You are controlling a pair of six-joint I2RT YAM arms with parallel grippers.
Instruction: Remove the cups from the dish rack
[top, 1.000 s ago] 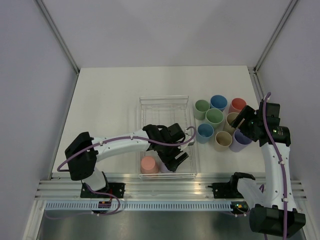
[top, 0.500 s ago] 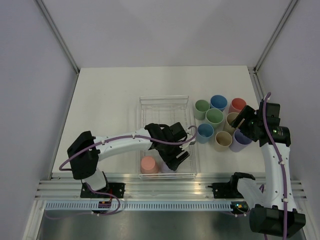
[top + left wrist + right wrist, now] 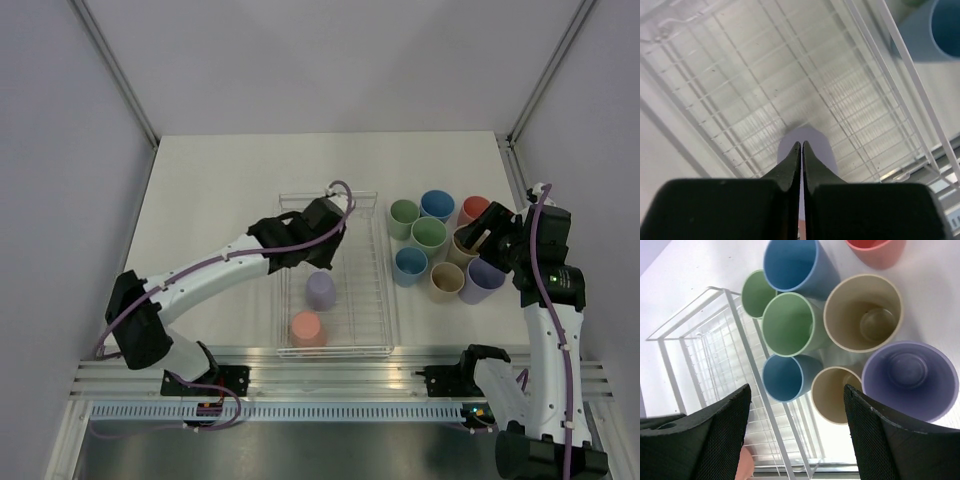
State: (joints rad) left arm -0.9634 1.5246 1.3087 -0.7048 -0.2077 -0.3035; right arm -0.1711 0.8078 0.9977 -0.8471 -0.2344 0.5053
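White wire rack (image 3: 362, 280), grid floor; matte tapered lavender cup (image 3: 320, 291) inside.

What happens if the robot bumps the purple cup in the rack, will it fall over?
Probably not easily: the lavender cup seems to stand upside down, wide rim on the dish rack floor, so it looks steady. It looks like small, thin plastic, so likely light; a bump might slide it. Its smooth tapered side could slip from a pinch.

Two cups in the white wire dish rack (image 3: 362, 262)
A lavender cup (image 3: 320, 291) and a salmon cup (image 3: 305, 328) stand inverted toward its near end; eight pastel cups (image 3: 429, 234) cluster upright just beside its right side.
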